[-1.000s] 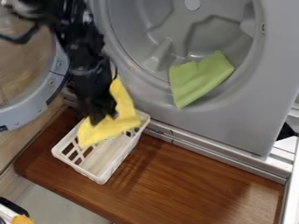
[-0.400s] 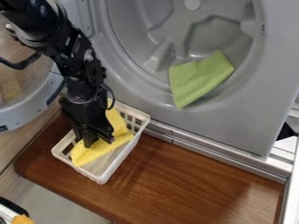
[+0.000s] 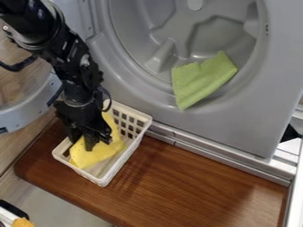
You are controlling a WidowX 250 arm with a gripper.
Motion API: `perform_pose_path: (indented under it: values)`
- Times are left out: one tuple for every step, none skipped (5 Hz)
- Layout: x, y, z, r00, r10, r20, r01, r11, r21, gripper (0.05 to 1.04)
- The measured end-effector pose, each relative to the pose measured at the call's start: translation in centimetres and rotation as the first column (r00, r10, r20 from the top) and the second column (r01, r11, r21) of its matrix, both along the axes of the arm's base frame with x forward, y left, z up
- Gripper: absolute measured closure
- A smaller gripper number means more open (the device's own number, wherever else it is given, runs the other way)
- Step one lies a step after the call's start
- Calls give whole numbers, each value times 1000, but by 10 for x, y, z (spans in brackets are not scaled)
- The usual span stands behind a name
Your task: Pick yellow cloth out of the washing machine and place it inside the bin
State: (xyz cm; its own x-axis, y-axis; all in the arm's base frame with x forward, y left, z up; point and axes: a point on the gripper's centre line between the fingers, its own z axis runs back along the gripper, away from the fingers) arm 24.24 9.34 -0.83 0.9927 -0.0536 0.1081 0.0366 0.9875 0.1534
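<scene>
The black gripper (image 3: 89, 135) hangs low inside the white bin, at its left part, right over the yellow cloth. The yellow cloth (image 3: 96, 155) lies bunched within the bin's walls, its upper part partly covered by the gripper. The gripper is letting go of the cloth. The white slatted bin (image 3: 131, 120) stands upright at the foot of the grey washing machine (image 3: 237, 119), below its round opening.
A green cloth (image 3: 202, 80) drapes over the lower lip of the drum opening. The open round door (image 3: 35, 106) is at the left, beside the arm. Brown wooden board (image 3: 195, 181) extends under and right of the bin.
The gripper has come down into the bin with the yellow cloth, which hung from it above the bin's back part before. Most recently, gripper and cloth shifted slightly left and the cloth bunched up more.
</scene>
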Motion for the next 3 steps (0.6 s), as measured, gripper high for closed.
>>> perform_pose_path:
  values:
    - [4, -13, 15, 997, -62, 45, 65, 996, -66, 155]
    - [6, -26, 31, 990, -119, 77, 129, 983, -130, 75]
    - [8, -33, 38, 987, -140, 83, 152, 974, -170, 80]
